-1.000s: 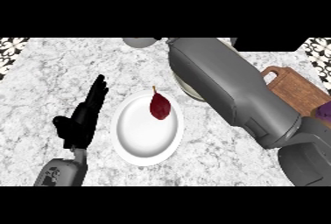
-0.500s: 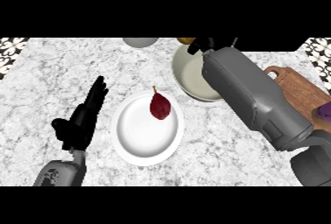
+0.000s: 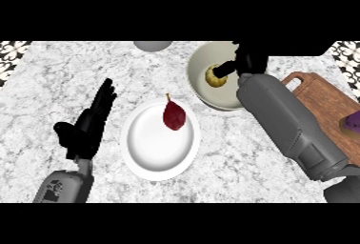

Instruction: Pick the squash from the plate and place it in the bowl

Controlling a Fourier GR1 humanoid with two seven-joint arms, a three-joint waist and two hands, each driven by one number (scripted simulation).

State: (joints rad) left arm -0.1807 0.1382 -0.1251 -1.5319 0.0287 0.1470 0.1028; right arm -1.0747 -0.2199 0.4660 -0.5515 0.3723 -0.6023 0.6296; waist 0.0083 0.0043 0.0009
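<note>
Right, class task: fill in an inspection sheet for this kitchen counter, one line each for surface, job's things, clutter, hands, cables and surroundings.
Surface: pale speckled stone counter.
Job's things: yellowish squash lies inside the bowl; white plate sits at centre.
Clutter: dark red leaf-shaped item on the plate's upper part; brown cutting board at right, with a purple thing at the edge; grey round object at the top edge.
Hands: left hand open, resting left of the plate; right hand over the bowl, fingers partly hidden.
Cables: nothing seen.
Surroundings: patterned tiles in the upper corners.
</note>
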